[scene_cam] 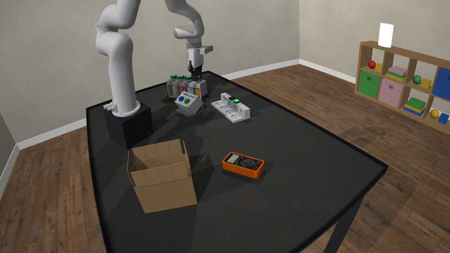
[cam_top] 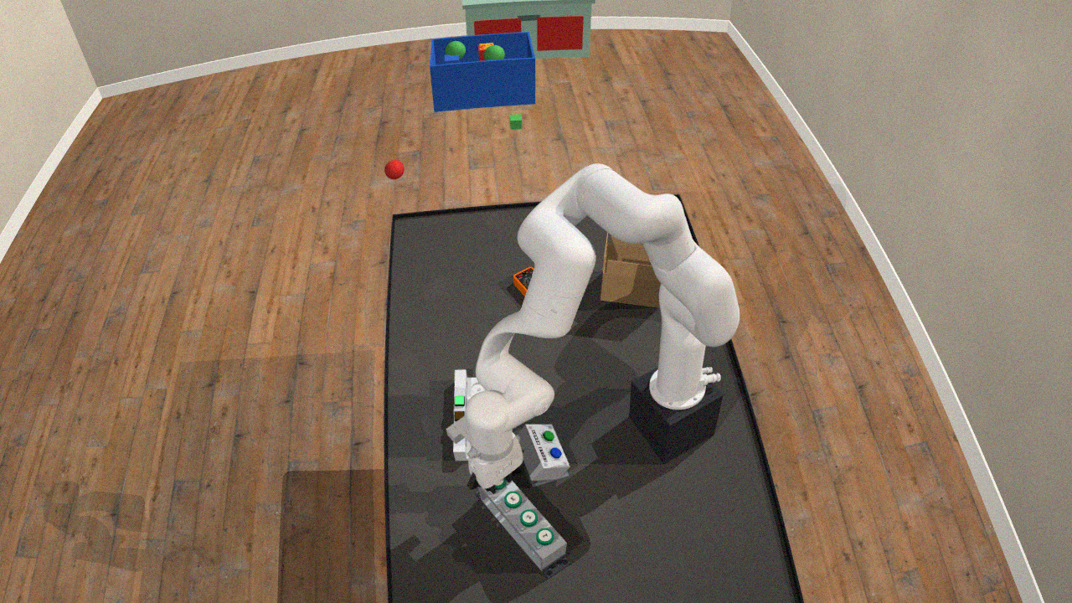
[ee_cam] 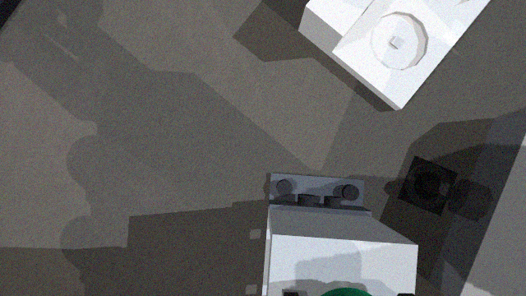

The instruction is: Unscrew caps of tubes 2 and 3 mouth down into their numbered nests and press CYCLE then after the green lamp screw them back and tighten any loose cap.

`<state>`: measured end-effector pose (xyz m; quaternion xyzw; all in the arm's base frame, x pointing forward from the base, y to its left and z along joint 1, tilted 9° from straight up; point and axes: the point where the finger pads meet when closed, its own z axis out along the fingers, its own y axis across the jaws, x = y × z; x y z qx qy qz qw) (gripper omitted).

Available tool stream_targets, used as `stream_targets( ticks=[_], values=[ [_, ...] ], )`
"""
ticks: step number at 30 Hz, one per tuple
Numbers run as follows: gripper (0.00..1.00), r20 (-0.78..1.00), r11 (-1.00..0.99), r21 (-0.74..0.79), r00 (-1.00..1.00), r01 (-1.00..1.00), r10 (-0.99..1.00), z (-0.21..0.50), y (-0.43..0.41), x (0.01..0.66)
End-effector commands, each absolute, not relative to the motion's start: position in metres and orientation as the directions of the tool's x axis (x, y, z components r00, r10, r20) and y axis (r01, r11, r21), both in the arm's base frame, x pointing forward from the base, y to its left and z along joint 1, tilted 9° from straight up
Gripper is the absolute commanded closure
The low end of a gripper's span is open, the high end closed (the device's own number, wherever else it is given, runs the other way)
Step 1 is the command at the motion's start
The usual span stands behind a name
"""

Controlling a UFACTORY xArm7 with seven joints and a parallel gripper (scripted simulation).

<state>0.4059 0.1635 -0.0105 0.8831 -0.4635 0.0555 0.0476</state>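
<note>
We take the decapping station [scene_cam: 201, 89] at the far end of the black worktop [scene_cam: 283, 157] as landmark. It holds four tubes in a row; from the exterior view we count three green caps in plain sight, on tube 1 [scene_cam: 173, 76], tube 2 [scene_cam: 180, 77] and tube 3 [scene_cam: 188, 77]. The fourth, the cap of tube 4 [ee_cam: 346, 292], is under the claw [scene_cam: 197, 75], which comes straight down on it, partly closed and clamped on that cap; the wrist view shows just a green sliver of it at the bottom edge.

Just in front of the station sits one key housing [scene_cam: 192, 105] with two keys, one blue [scene_cam: 180, 98] and one green [scene_cam: 186, 101]. To the station's right is one white cap tray [scene_cam: 242, 113]; we count four round nests, none with a cap in it. Of its two lamps, the green lamp [scene_cam: 236, 100] is lit and the one next to it is dark.

Well nearer the camera than the station: one open cardboard box [scene_cam: 163, 185] and one orange multimeter [scene_cam: 243, 165]. One white arm [scene_cam: 117, 63] stands on a black pedestal [scene_cam: 143, 127] to the station's left.
</note>
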Motion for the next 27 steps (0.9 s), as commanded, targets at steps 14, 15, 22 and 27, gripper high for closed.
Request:
stream_targets(
  ticks=[14,15,22,27],
  values=[
    [1.0,0.149,-0.295,-0.018,0.289,-0.955,-0.946,-0.0092,0.1646,0.4073],
    [1.0,0.149,-0.295,-0.018,0.289,-0.955,-0.946,-0.0092,0.1646,0.4073],
    [0.54,0.149,-0.295,-0.018,0.289,-0.955,-0.946,-0.0092,0.1646,0.4073],
    [0.54,0.149,-0.295,-0.018,0.289,-0.955,-0.946,-0.0092,0.1646,0.4073]
  ],
)
